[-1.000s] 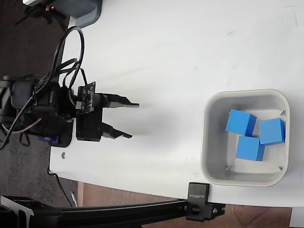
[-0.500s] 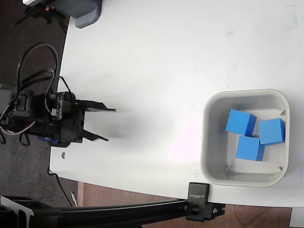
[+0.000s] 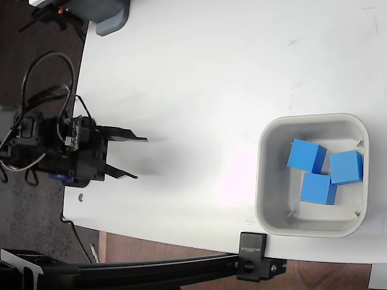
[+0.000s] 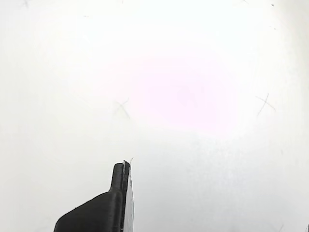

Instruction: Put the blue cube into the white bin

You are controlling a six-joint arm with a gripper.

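three blue cubes inside the white bin, well apart from the spread, empty tool at the table's left edge

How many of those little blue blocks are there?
3, all inside the white bin: one upper left, one at right, one lower middle. None seem hidden.

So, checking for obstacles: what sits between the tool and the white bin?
Nothing: in the fixed view only bare table lies between the tool and the white bin.
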